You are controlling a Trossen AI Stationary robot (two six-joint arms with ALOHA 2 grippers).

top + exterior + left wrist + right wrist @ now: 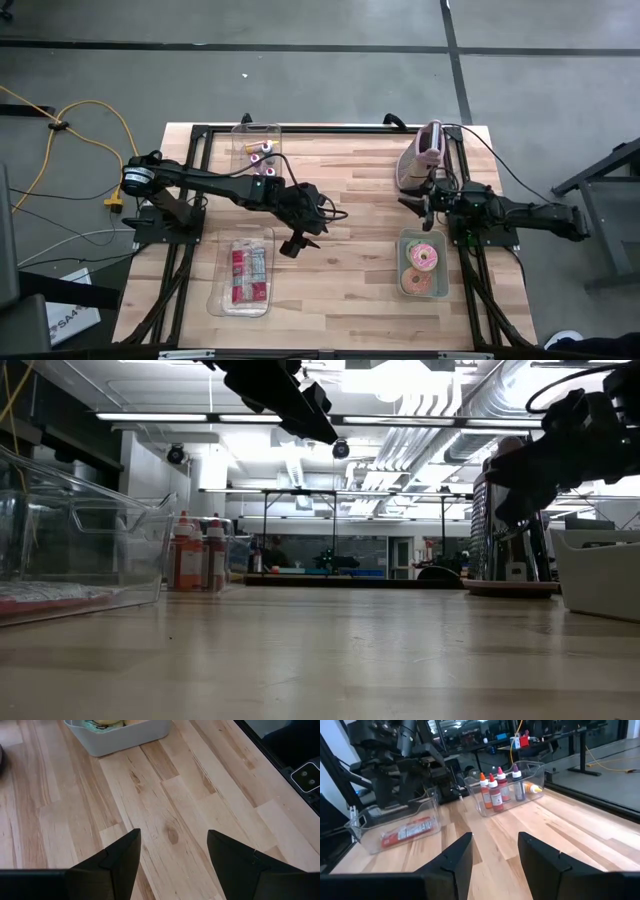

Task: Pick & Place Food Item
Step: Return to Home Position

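Three donuts, pink, brown and green, lie in a grey bin (403, 262) at the table's right. A red-and-white food packet (247, 273) lies flat in a clear tray (222, 300) at the near left. My left gripper (296, 243) hangs open above bare wood mid-table, between the tray and the bin; its wrist view shows only boards between its fingers (172, 855) and the grey bin's wall (125, 740) ahead. My right gripper (428, 207) is drawn back at the right side, just beyond the donut bin, open and level, with nothing between its fingers (495, 852).
A clear bin of small sauce bottles (257, 148) stands at the far left edge, also seen from the right wrist (502, 787). A pink-and-white appliance (424, 156) stands at the far right. Bare wood lies across the table's middle (350, 250).
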